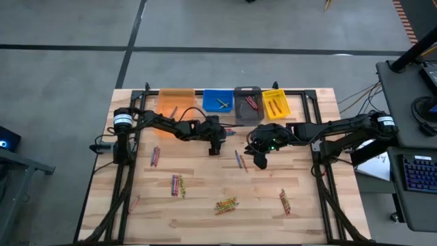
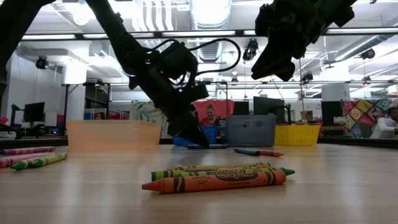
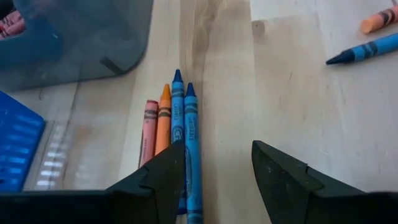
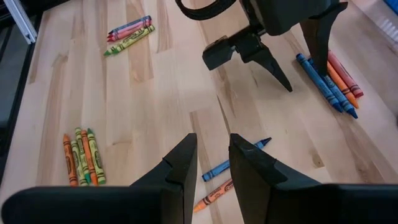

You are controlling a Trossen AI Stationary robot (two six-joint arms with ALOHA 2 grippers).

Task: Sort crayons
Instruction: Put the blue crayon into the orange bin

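Blue crayons [image 3: 186, 143] beside the left gripper's [image 3: 217, 177] parted jaws show best in wrist views; right gripper [image 4: 212, 163] also parted.

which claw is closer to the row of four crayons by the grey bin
Left. The left claw is open right over the row of four crayons, fingers down at them. The right claw hangs off to the side, above a separate blue and orange pair.

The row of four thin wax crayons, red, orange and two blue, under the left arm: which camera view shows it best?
The left wrist view: the row of four thin wax crayons lies close up, each colour distinct, beside the left gripper with its jaws open. The right wrist view shows the row smaller, at an angle. The high and low views show only part of it, small, beside the arm.
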